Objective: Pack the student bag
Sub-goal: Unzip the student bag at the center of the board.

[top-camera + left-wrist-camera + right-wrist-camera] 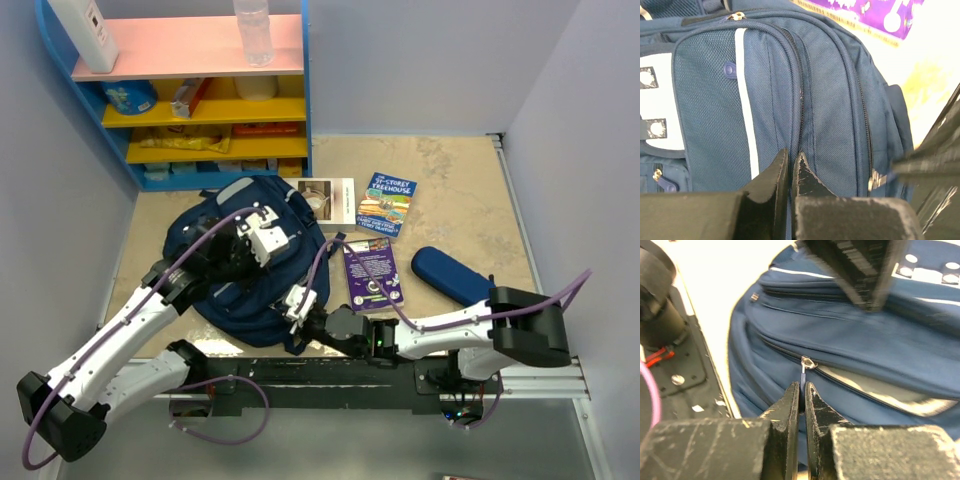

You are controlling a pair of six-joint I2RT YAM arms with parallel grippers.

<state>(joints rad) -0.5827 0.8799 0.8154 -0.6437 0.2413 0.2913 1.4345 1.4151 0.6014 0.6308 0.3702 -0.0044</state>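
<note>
The large navy blue fabric backpack (228, 298) lies beneath both pincers. The right pincer (802, 390) is clamped on its slim blue zipper pull (803, 373); the left pincer (791, 161) is closed, tips against the fabric.

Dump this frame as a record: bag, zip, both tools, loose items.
bag: student bag lying flat, front pockets up
zip: appears partly open beyond the slider; zip pull points toward the arm bases
right: right tool shut on the zip pull
left: left tool shut, tips at a seam between two pockets; fabric grip unclear
unpacked: purple book, treehouse book, white book, pencil case, all outside the bag, on its right
</note>
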